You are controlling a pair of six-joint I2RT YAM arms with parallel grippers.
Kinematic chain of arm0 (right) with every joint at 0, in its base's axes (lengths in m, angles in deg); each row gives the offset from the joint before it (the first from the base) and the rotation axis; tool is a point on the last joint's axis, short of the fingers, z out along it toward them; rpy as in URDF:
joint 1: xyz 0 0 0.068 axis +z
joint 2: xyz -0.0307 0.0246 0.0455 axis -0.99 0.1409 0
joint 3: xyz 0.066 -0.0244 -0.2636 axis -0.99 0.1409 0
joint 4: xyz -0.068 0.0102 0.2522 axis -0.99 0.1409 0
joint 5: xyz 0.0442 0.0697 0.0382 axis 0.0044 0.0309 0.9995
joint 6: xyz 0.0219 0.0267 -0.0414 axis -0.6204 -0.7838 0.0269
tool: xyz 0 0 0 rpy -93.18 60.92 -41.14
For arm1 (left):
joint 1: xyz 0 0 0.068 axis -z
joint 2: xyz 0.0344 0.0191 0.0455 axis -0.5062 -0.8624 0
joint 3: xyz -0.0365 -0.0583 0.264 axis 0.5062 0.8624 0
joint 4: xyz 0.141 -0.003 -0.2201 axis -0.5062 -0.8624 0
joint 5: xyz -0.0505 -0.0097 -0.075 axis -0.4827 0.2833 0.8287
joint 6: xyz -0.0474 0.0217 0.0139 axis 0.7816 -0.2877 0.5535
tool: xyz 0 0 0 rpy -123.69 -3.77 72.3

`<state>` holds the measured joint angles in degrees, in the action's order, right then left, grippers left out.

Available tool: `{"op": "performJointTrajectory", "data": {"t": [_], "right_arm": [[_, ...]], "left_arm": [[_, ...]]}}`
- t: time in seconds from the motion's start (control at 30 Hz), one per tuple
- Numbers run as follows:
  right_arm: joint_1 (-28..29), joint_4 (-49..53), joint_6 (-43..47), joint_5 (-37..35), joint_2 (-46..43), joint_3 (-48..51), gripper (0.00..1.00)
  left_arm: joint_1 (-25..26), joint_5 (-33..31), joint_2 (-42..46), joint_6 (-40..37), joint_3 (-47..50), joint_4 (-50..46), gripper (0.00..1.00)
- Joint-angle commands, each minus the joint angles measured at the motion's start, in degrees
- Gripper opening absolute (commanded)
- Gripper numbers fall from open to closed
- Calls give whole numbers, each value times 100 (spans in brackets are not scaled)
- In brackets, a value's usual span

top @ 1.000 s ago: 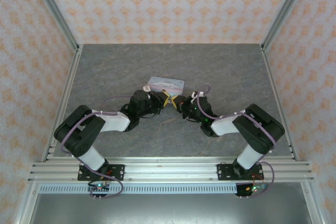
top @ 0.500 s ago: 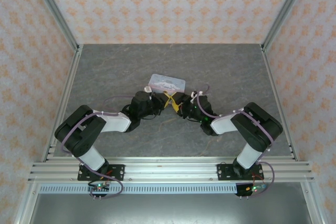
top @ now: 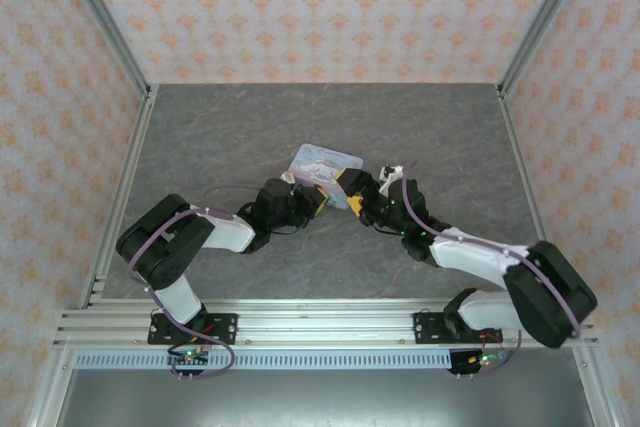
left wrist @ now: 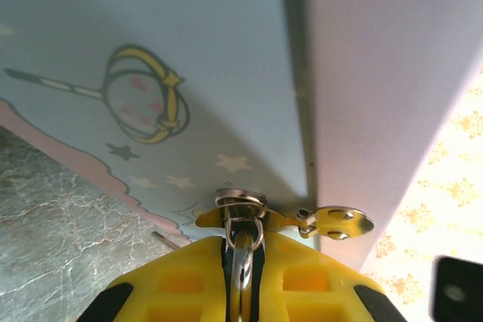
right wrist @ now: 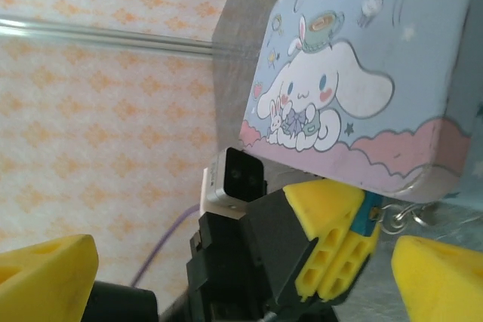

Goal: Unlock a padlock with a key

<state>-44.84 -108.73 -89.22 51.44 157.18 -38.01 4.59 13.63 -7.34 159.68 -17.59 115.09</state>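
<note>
My left gripper [left wrist: 241, 243] is shut on the padlock, whose blue body [right wrist: 370, 213] shows between its yellow fingers [right wrist: 332, 209]. In the left wrist view the padlock's thin metal shackle [left wrist: 240, 220] loops through the metal staple on the pastel tin [left wrist: 151, 73], beside the tin's yellow hasp [left wrist: 343, 222]. My right gripper [right wrist: 245, 280] is open, its fingers [right wrist: 45, 277] spread wide either side of the left gripper, touching nothing. A thin wire loop [right wrist: 400, 216] hangs right of the padlock; I cannot tell whether it is the key. From above, both grippers [top: 318, 199] [top: 352, 192] meet at the tin's [top: 325, 160] near edge.
The tin, with its cartoon lid [right wrist: 332, 88], lies skewed on the grey table [top: 440, 137]. Patterned walls and metal posts [top: 110, 37] close in the table. Open table stretches behind the tin and to both sides.
My right gripper has gone from shut to wide open, and its arm has swung out and stretched forward. The tin has turned and shifted slightly right. The left gripper stays shut.
</note>
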Motion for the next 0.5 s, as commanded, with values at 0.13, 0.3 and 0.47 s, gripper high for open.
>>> {"op": "performJointTrajectory", "data": {"t": [0.13, 0.3, 0.47], "right_arm": [[21, 2526, 2818, -286, -480, -641, 81], [427, 3328, 4229, -721, -117, -1032, 68], [856, 3592, 5191, -1190, 354, -1332, 55]], "left_arm": [[-133, 249, 131, -222, -200, -381, 0], [-186, 518, 303, -210, -386, -974, 0], [-218, 819, 403, -163, -627, -1445, 0]]}}
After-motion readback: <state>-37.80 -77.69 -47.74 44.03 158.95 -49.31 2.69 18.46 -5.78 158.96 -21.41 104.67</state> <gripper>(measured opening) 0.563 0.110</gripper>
